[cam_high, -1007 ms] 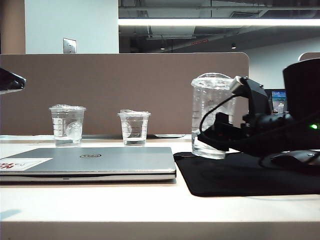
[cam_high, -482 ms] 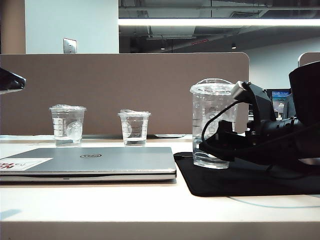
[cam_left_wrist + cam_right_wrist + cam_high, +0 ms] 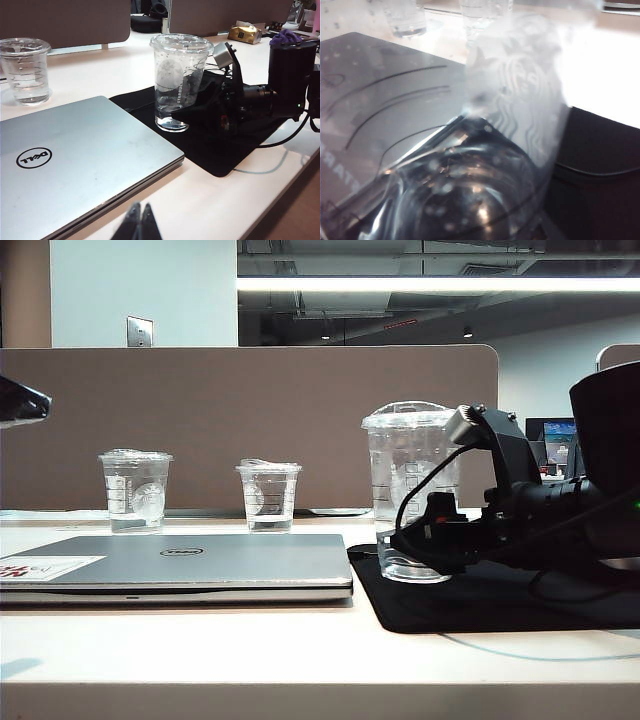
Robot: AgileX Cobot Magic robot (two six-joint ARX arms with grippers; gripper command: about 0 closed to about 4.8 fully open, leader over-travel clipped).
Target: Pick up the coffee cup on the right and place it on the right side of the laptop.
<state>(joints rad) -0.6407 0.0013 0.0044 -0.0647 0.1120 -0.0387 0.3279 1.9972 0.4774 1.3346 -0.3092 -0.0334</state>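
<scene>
Where beige partition backs desk: left gripper, right gripper, black mat.

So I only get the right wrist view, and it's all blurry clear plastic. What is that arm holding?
Observer: The right gripper grips the lidded coffee cup low down, over a black mat.
Visitor: Where's the laptop?
Observer: The laptop lies closed, just left of the mat in the exterior view.
Visitor: And the other arm?
Observer: The left gripper is shut and empty, above the table beside the laptop.
</scene>
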